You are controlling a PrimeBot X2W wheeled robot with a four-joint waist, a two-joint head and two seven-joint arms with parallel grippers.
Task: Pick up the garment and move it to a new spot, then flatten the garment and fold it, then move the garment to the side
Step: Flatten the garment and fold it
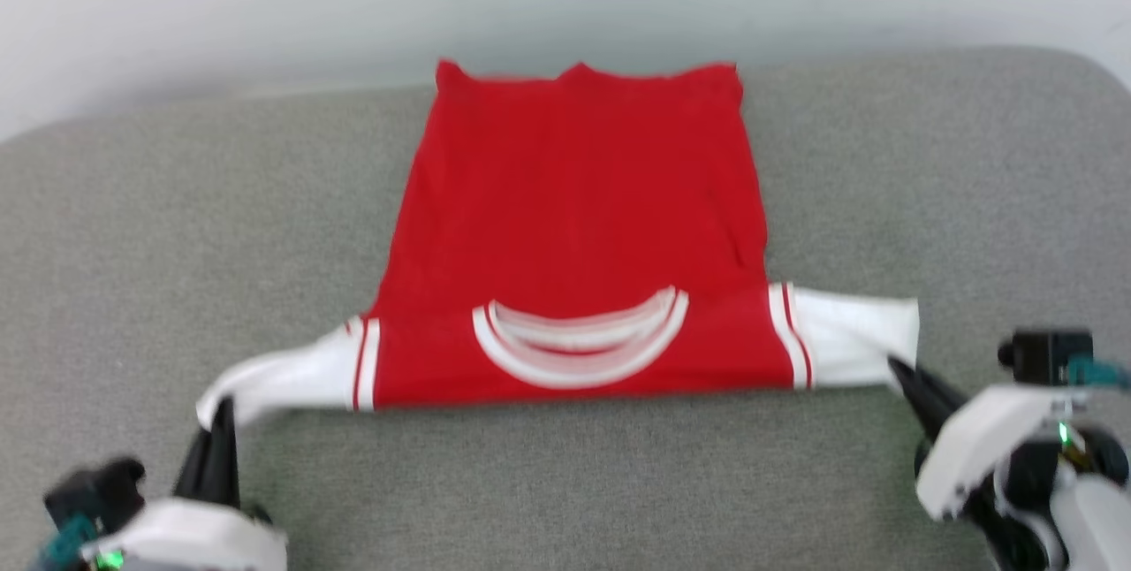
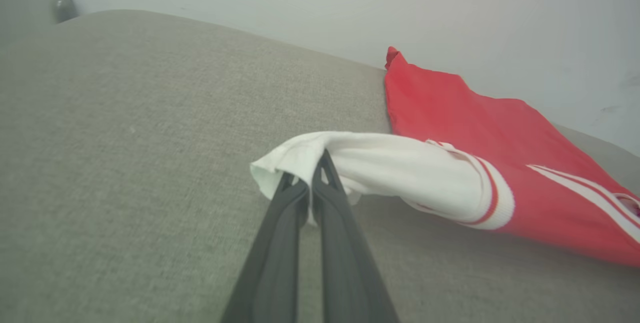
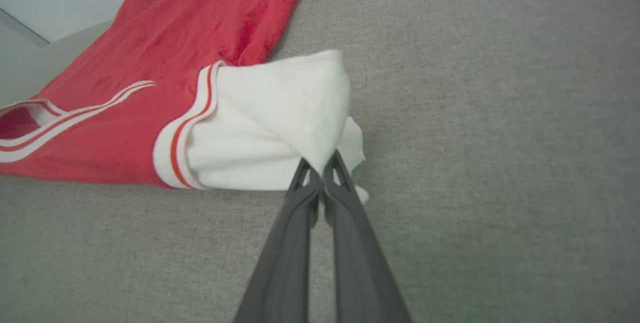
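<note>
Head view: the garment (image 1: 574, 226) lies spread on the grey cushion (image 1: 132, 244), collar toward me. Left wrist: my left tool (image 2: 310, 173) is clamped on the left sleeve (image 2: 400, 168) tip. Right wrist: my right tool (image 3: 320, 170) pinches the right sleeve (image 3: 270, 113). I'd draw both outward evenly and low, so the body flattens without skewing.

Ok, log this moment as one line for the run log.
left claw: shut on left sleeve | right claw: shut on right sleeve | garment: spread on grey cushion, collar toward robot
</note>
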